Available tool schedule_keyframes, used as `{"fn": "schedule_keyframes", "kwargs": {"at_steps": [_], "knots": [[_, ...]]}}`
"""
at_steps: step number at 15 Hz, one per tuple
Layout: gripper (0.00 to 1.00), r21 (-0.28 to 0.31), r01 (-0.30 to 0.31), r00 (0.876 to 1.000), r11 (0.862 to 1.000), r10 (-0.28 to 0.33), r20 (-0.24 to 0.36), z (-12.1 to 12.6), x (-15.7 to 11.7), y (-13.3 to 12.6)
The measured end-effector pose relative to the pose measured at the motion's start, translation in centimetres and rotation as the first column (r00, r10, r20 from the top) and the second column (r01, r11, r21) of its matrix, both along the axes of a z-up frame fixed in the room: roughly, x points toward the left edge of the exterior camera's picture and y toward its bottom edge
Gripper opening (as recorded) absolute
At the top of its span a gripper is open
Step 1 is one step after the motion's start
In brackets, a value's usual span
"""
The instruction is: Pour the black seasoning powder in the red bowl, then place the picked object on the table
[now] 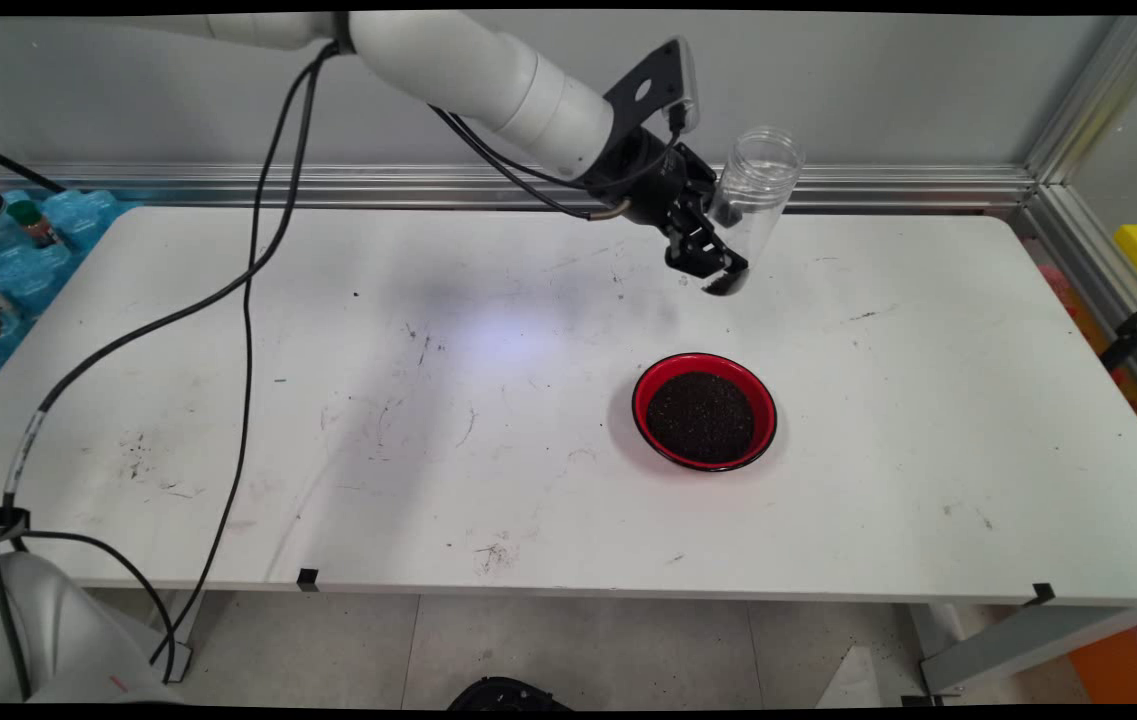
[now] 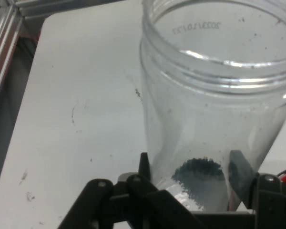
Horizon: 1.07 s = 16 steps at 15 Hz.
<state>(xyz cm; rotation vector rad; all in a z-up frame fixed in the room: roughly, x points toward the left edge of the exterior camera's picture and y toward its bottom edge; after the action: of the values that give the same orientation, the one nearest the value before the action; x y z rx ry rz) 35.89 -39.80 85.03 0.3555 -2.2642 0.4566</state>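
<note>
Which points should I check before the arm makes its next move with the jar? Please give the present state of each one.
1. Jar gripped: ok, the gripper is shut on its lower part, with a finger on each side.
2. Jar lifted off the table: ok.
3. Jar mouth free: ok, no lid on it.
4. Jar emptied: not ok, a few dark grains remain at its bottom.
5. Bowl upright and filled with dark grains: ok.
6. Jar directly above the bowl: cannot tell.
</note>
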Motion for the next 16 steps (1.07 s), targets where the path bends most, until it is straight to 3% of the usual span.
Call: {"fn": "schedule_keyframes", "kwargs": {"at_steps": [8, 16], "knots": [[0.00, 0.064, -0.032, 0.999, 0.997, 0.034, -0.031, -4.3, 0.6, -1.9], [0.00, 0.083, -0.007, 1.000, 0.997, 0.008, -0.016, -8.3, 2.0, -2.4]]}}
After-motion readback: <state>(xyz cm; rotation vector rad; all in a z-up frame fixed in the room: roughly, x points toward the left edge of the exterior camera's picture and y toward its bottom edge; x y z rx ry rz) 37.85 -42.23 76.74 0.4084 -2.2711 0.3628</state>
